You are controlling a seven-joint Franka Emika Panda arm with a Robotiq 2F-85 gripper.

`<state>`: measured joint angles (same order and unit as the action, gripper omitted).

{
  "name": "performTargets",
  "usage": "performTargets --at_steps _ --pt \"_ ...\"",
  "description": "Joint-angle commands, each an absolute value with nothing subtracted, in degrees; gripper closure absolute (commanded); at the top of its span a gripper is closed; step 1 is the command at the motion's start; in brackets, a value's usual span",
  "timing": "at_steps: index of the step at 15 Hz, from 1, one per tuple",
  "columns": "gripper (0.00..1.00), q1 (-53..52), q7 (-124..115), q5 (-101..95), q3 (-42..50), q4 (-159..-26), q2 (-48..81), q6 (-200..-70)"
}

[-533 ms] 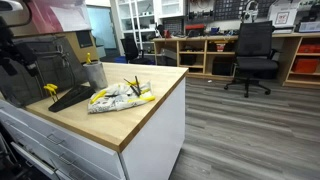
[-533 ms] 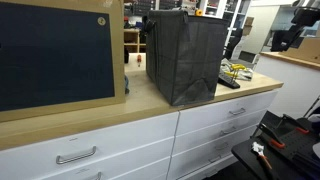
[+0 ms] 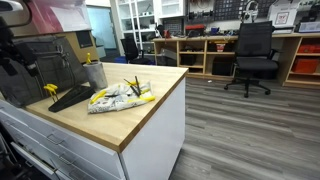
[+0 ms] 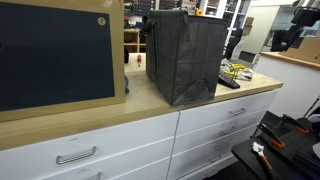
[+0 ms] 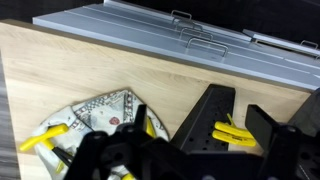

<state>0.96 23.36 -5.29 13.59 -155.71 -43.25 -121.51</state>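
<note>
Looking down in the wrist view, finds the gripper [image 5: 185, 155] at 6 o'clock, hanging well above a wooden countertop [image 5: 60, 70] with jaws spread wide and clasping nothing. Shows a black wedge [image 5: 205, 115] just beyond the gap, at about 5 o'clock from the frame's middle, lying flat on the wood with a yellow clip [image 5: 232, 133] on its 3 o'clock edge. Puts a crumpled white and yellow cloth [image 5: 100, 112] at 8 o'clock, just beside the black wedge, with yellow-handled tools [image 5: 45, 140] poking out of its folds. Takes in white drawer fronts [image 5: 190, 40] with metal handles across 12 o'clock. In an exterior view, places the black wedge [image 3: 68, 98] at 9 o'clock of the cloth [image 3: 118, 98], the yellow clip [image 3: 50, 89] at the 10 o'clock end of it, a metal cup [image 3: 95, 73] behind them at 12 o'clock and a grey fabric bin [image 3: 45, 62] further off at 10 o'clock. Leaves a black office chair [image 3: 252, 55] well apart on the floor at 2 o'clock. In an exterior view, hides most of the countertop [image 4: 140, 100] behind the grey fabric bin [image 4: 185, 55], next to a dark framed board [image 4: 55, 50] at 9 o'clock, with the cloth [image 4: 235, 72] just peeping out at 3 o'clock and a dark shape, possibly the arm [image 4: 285, 38], above it at 2 o'clock
</note>
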Motion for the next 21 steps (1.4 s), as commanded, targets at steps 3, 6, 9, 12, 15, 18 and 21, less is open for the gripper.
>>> performTargets --at_steps 3,6,9,12,15,18,21 --pt "0.00 1.30 23.56 -4.99 13.24 -155.60 -43.19 -121.37" --pt "0.00 1.30 23.56 -4.99 13.24 -155.60 -43.19 -121.37" --pt "0.00 1.30 23.56 -4.99 13.24 -155.60 -43.19 -121.37" --pt "0.00 1.30 23.56 -4.99 13.24 -155.60 -43.19 -121.37" --pt "0.00 0.88 23.74 -4.53 13.36 -154.92 -42.76 -121.50" --pt "0.00 0.35 23.10 -4.03 12.80 -153.92 -42.35 -121.91" --pt "0.00 -0.46 22.66 -3.04 12.30 -152.40 -41.84 -122.07"
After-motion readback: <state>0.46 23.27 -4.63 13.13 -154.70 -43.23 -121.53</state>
